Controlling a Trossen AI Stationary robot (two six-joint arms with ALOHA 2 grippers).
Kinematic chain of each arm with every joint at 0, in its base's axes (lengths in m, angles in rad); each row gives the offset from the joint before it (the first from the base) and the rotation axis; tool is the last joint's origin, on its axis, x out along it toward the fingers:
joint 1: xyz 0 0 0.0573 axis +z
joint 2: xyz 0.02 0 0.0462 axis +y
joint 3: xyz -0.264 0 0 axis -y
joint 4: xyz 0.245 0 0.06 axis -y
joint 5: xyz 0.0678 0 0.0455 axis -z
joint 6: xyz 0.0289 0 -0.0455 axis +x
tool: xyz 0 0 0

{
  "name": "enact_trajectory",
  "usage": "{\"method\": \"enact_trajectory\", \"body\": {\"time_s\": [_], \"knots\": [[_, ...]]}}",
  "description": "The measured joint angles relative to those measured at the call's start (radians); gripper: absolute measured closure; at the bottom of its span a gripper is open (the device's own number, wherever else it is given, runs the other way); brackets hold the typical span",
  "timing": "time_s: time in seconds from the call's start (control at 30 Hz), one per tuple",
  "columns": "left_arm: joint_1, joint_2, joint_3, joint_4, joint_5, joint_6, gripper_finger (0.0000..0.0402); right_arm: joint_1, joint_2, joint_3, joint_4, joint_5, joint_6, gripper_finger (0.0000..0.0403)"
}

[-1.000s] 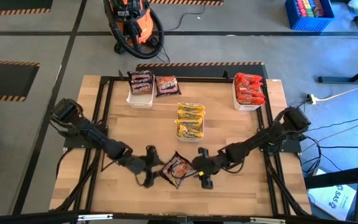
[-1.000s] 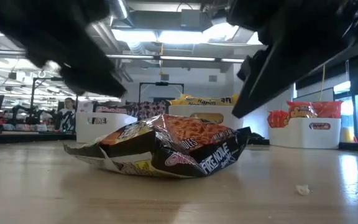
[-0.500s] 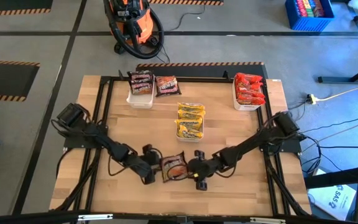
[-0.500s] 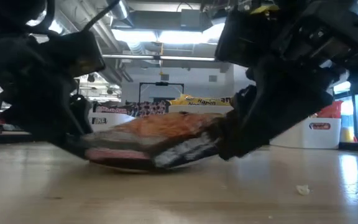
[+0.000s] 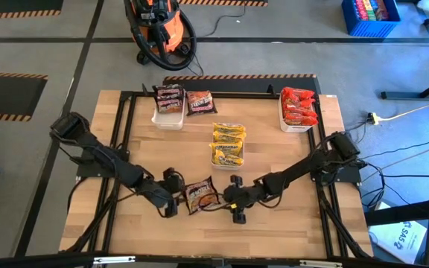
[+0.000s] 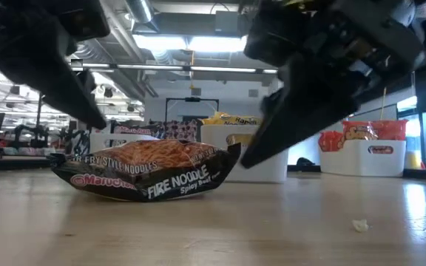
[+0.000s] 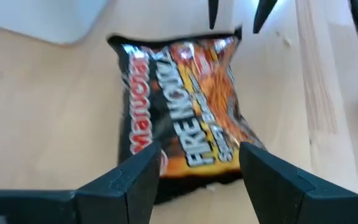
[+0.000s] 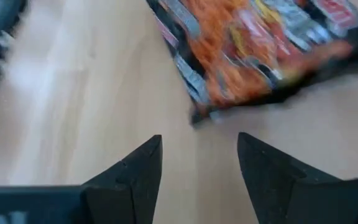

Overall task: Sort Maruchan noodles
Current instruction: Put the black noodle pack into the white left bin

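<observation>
The dark noodle packet (image 5: 199, 196) now lies flat, label up, a little to the 6 o'clock side of the table's (image 5: 274, 231) centre, freed from both grippers. Left gripper (image 5: 171, 202) at its 9 o'clock and right gripper (image 5: 231, 201) at 3 o'clock stay close by, empty; it awaits regrasping

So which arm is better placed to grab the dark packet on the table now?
Left, probably: the left gripper has its open fingers either side of the dark packet. The right gripper, also open, sits just short of it.
</observation>
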Motion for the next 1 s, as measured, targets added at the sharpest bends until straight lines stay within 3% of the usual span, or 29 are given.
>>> {"method": "enact_trajectory", "body": {"time_s": [0.17, 0.53, 0.83, 1.0], "knots": [[0.061, -0.021, 0.001, 0.020, 0.002, 0.037, 0.0182, -0.001, -0.004, 0.034, -0.020, 0.011, 0.000, 0.0210], [0.341, -0.020, 0.002, 0.024, 0.332, 0.096, 0.0097, 0.022, 0.020, 0.047, 0.096, 0.020, -0.080, 0.0210], [0.417, 0.084, 0.002, 0.073, 0.438, 0.107, 0.0101, 0.011, 0.119, 0.049, 0.325, 0.027, -0.230, 0.0210], [0.434, 0.151, 0.002, 0.138, 0.484, 0.107, 0.0102, -0.003, 0.139, 0.049, 0.186, 0.032, -0.200, 0.0210]]}}
